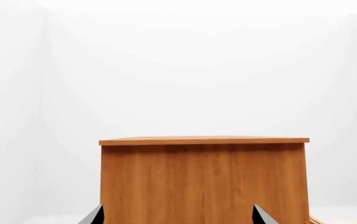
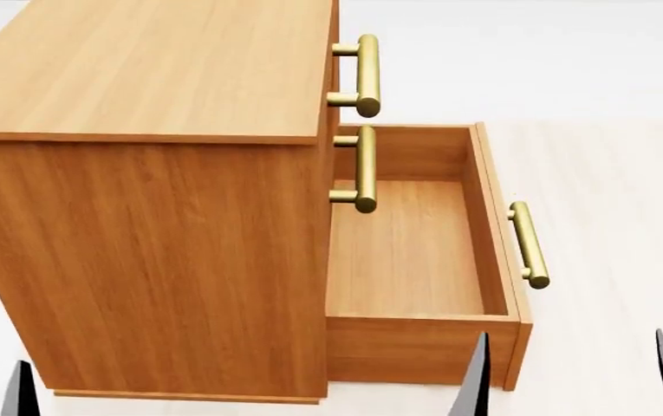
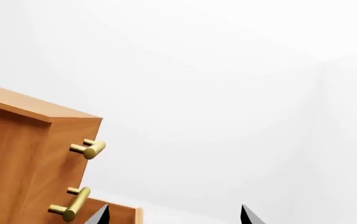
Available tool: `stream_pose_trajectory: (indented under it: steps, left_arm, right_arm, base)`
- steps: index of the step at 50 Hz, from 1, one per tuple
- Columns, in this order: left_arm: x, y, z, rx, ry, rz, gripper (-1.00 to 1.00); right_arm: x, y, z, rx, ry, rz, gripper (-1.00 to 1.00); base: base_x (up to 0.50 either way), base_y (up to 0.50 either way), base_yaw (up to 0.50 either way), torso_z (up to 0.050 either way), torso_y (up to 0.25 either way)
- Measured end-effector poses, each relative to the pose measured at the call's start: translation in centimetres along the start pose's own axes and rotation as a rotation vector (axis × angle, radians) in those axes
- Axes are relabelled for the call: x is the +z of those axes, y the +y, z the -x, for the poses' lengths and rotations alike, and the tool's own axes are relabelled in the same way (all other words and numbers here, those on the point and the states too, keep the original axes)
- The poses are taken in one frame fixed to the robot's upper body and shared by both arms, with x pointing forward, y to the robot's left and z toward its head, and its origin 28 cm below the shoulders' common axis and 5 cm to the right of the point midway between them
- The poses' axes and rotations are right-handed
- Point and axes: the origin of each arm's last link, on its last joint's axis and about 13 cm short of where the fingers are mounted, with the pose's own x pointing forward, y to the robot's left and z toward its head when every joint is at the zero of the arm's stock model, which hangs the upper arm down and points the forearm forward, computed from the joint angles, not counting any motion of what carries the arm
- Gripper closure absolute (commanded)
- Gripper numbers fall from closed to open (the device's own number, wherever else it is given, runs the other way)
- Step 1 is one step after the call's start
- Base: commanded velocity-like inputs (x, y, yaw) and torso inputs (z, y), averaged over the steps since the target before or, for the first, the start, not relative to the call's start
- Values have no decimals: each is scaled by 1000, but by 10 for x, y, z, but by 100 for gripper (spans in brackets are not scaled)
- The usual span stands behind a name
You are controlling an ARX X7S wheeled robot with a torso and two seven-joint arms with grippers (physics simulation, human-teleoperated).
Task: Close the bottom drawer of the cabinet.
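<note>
Head view, nearest edge: the right gripper shows two dark fingers spread apart with nothing between them, released. The left gripper shows only one dark finger tip here; in the left wrist view its two fingers stand apart around empty space, released, facing the cabinet's plain side panel.

Just beyond the right gripper is the bottom drawer, pulled well out of the cabinet toward the robot's right. Its shallow interior is exposed. Its front panel carries a brass bar handle on the outer face. The nearer right finger overlaps the drawer's near side wall in the picture; contact cannot be determined.

The cabinet stands on a pale table, to the left of the open drawer. Above the bottom drawer, the middle drawer handle and the top drawer handle sit close to the cabinet front, both drawers pushed in.

Farthest: a plain white background behind the cabinet
</note>
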Motion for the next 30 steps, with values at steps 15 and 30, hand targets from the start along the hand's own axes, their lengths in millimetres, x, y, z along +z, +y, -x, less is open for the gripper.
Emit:
stream_pose_trajectory:
  steps: [15, 30]
  left_arm:
    - [-3, 0, -1, 2, 8, -2, -100]
    - [-5, 0, -2, 5, 15, -3, -100]
  right_arm:
    - [2, -27, -12, -113, 65, -47, -100]
    - [2, -49, -30, -179, 226, 1, -100]
  base:
    - [0, 0, 0, 0, 0]
    - [0, 0, 0, 0, 0]
